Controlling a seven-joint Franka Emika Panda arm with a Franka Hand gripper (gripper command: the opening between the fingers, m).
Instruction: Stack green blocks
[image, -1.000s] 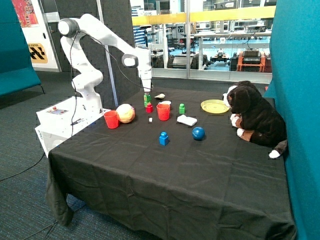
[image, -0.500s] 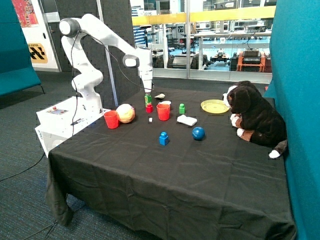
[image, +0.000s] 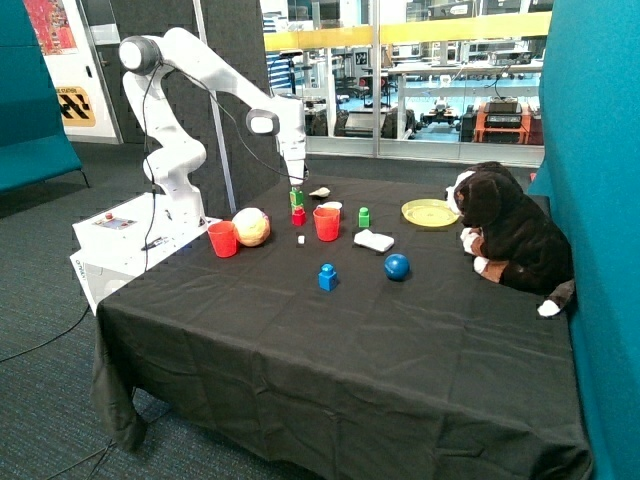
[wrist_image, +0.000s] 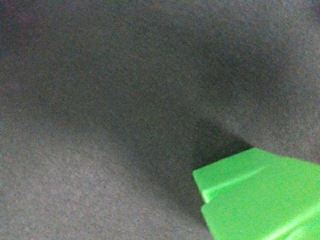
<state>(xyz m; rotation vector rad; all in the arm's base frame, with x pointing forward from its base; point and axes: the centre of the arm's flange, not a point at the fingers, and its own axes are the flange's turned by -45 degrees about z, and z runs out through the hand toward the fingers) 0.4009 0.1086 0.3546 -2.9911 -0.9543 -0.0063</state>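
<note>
You'll find the end effector (image: 295, 185) directly above a block stack (image: 297, 199), which sits atop another small block (image: 298, 216) on the surface (image: 350, 330). Just beside it stands a cup (image: 327, 223), then a lone block (image: 364, 217) and, farther along, a plate (image: 430, 212). Nearer the front edge lie a block (image: 328, 277) and a ball (image: 397, 266).

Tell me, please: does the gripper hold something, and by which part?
It cannot be told: the gripper sits at the top of a green block, above the red block.

Robotics lab: glass partition (image: 420, 90), workbenches (image: 500, 115) beyond.
</note>
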